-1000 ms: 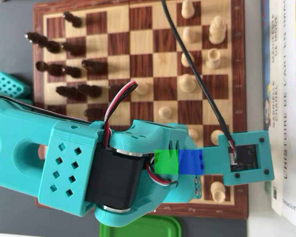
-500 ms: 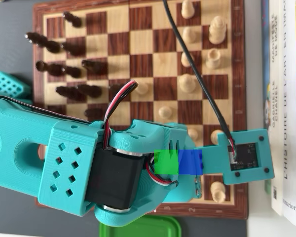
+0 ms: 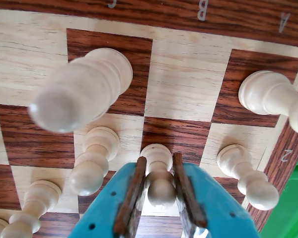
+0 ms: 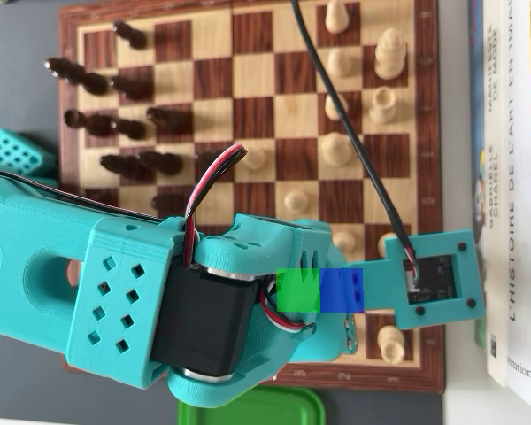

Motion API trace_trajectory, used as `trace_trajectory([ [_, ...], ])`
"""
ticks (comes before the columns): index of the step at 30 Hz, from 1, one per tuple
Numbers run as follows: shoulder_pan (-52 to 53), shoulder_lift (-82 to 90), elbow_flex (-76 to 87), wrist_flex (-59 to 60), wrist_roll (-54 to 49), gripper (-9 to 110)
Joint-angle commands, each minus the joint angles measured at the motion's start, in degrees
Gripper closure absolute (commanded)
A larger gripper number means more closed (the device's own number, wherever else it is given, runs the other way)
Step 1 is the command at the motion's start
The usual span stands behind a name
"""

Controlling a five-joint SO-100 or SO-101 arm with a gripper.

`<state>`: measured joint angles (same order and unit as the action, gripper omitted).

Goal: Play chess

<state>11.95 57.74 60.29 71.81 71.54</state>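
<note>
In the wrist view my gripper [image 3: 159, 159] is shut on a white pawn [image 3: 161, 188], one brown pad on each side of its round head, and its base rests on the chessboard [image 3: 184, 84]. More white pawns stand to the left [image 3: 92, 163] and to the right [image 3: 246, 176]. A tall white piece [image 3: 79, 94] looms blurred at upper left. In the overhead view the teal arm [image 4: 124, 292] covers the near corner of the chessboard [image 4: 274, 115] and hides the jaws. Dark pieces [image 4: 124, 124] stand on the left side there, white pieces [image 4: 336, 150] on the right.
A green container [image 4: 248, 407] lies just off the board's near edge, also seen in the wrist view [image 3: 288, 208]. Books [image 4: 513, 177] line the right side. A teal block [image 4: 13, 150] sits at the left. A black cable [image 4: 354, 142] crosses the board.
The arm and its camera mount have shifted slightly left and up in the overhead view. The chess pieces in sight stand where they did.
</note>
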Motion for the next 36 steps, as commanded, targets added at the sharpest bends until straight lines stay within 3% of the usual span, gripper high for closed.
trace_trajectory([
  [1,0.53,0.97,-2.64,0.09,-0.35,97],
  [36,3.78,17.67,14.50,-0.62,-0.35,97],
])
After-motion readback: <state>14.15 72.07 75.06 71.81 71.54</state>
